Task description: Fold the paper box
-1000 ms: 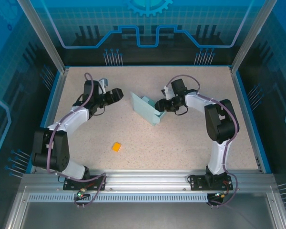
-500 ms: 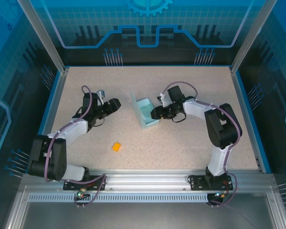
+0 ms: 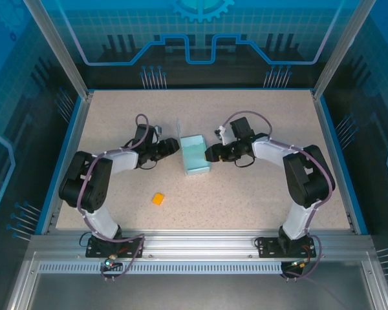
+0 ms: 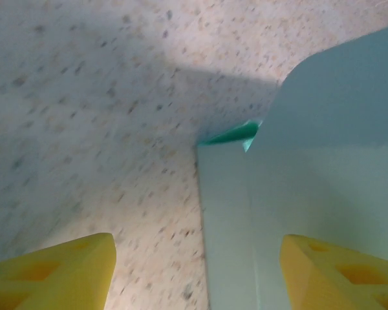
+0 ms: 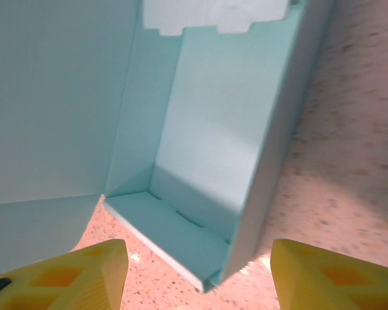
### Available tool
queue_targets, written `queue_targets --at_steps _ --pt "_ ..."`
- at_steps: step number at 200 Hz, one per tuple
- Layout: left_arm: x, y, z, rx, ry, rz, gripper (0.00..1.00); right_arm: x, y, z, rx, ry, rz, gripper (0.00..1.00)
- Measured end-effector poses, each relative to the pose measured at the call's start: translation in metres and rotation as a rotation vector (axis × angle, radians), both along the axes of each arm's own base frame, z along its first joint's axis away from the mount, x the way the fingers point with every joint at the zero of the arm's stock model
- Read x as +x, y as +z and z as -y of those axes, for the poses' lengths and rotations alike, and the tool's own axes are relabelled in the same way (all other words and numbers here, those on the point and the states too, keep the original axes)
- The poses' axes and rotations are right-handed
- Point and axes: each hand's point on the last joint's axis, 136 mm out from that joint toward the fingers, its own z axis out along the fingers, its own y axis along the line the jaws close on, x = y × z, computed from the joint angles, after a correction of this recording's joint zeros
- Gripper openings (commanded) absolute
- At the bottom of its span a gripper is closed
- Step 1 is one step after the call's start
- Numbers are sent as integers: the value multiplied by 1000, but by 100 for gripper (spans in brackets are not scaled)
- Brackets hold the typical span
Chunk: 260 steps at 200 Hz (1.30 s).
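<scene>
The left fingers (image 3: pixel 173 147) stand wide apart and hold nothing. In the left wrist view one yellow fingertip (image 4: pixel 52 274) hangs over bare surface, and the other sits in front of the card. The right fingers (image 3: pixel 209 154) are also spread wide and empty, just beside the opposite long side. Between the two lies the pale light-blue thin-card paper box (image 3: pixel 195 155), near the middle of the surface. It is a shallow open tray with its walls raised. The right wrist view looks into its hollow (image 5: pixel 213 148), where a notched flap stands at the far end.

The work looks to be partway: the tray is formed, but the closing flap is not yet folded over. The next move probably calls for one side to brace a wall while the other presses the standing flap down and tucks its tab, gently, since thin card buckles easily.

The speckled beige surface (image 3: pixel 258 194) has a blue border. A small orange block (image 3: pixel 158 199) lies well apart, toward the near edge. Blue patterned panels (image 3: pixel 200 39) on aluminium posts enclose the cell.
</scene>
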Motion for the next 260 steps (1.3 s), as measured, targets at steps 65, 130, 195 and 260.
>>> queue_targets --at_steps 65,130,195,260 --pt "48 1 50 8 -120 13 69 35 7 63 -87 -172 84 59" --pt "95 30 91 6 -244 67 69 93 34 94 -160 -177 210 55" --pt "101 38 58 15 -199 68 70 106 1 86 -158 -35 91 49" --pt "80 56 35 12 -168 96 70 103 -22 67 -103 65 -10 43"
